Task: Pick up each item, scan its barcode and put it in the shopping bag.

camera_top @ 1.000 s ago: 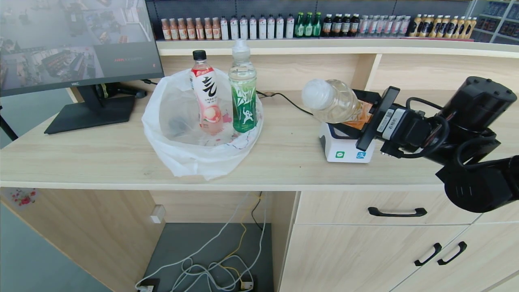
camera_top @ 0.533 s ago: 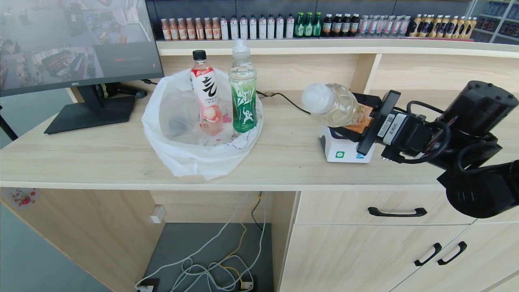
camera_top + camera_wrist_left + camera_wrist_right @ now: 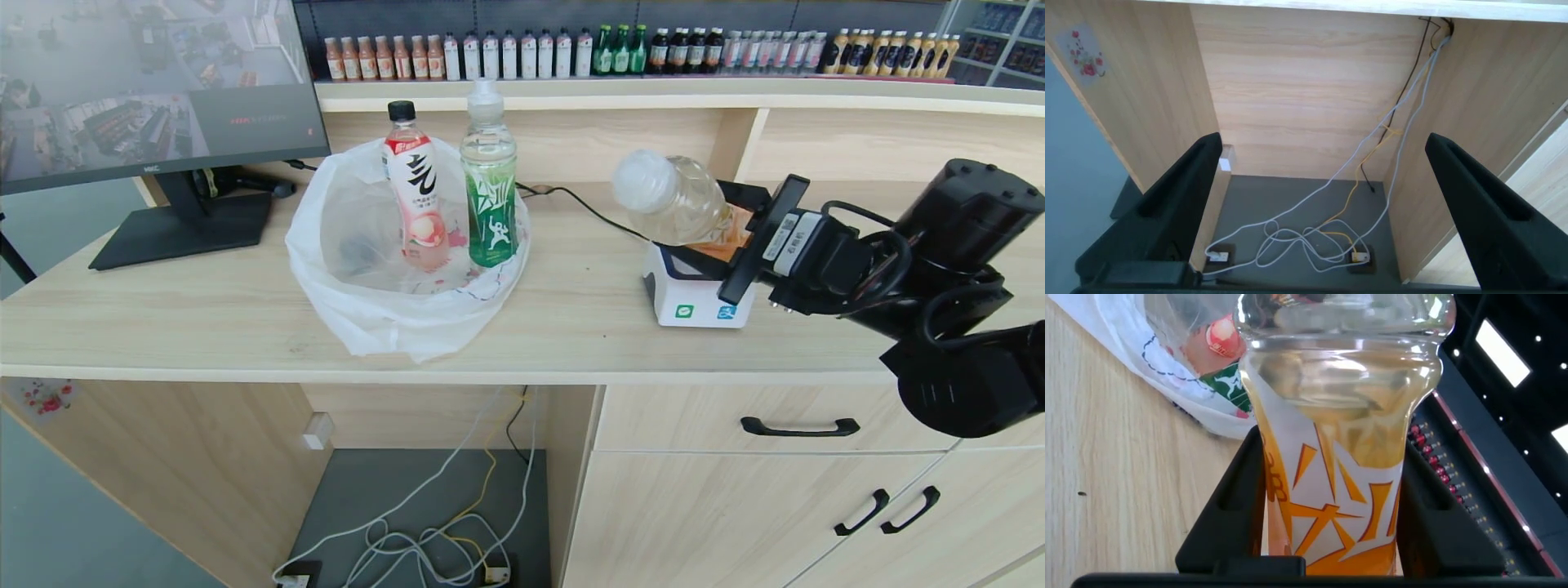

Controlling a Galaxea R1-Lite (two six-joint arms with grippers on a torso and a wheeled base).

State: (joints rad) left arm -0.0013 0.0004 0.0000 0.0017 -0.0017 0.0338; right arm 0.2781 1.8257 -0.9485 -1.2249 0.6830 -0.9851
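Two bottles stand upright in the white shopping bag [image 3: 326, 237], which sits on the wooden counter [image 3: 204, 302] left of its middle. They are a pink-labelled bottle [image 3: 415, 192] with a black cap and, just beside it on the right, a taller green-labelled bottle [image 3: 488, 180] with a clear cap. The bag's mouth is open and its rim is slumped down around them.

A third, orange-labelled bottle [image 3: 678, 200] is in the air over the right half of the counter. The right gripper [image 3: 718, 233] has its two black fingers clamped on the labelled lower part, one on each side. The bottle lies tilted, its white cap raised and pointing toward the bag. Its base end is toward the wrist, and pale yellowish liquid shows through the clear upper part. Directly beneath it stands the white scanner [image 3: 694, 302], about midway between the counter's back and front edges and well apart from the bag. Whether the bottle touches the scanner's top cannot be told. A dark cable [image 3: 571, 200] runs along the back of the counter from behind the bag toward the scanner.

The left gripper [image 3: 1323, 143] is lower than the countertop, facing the open recess below the counter, and its fingers are spread wide apart. Loose cables [image 3: 1315, 237] trail across the recess's dark floor.

At the counter's back left corner stands a monitor [image 3: 147, 82]. A row of bottles [image 3: 637, 53] lines the shelf behind the counter.
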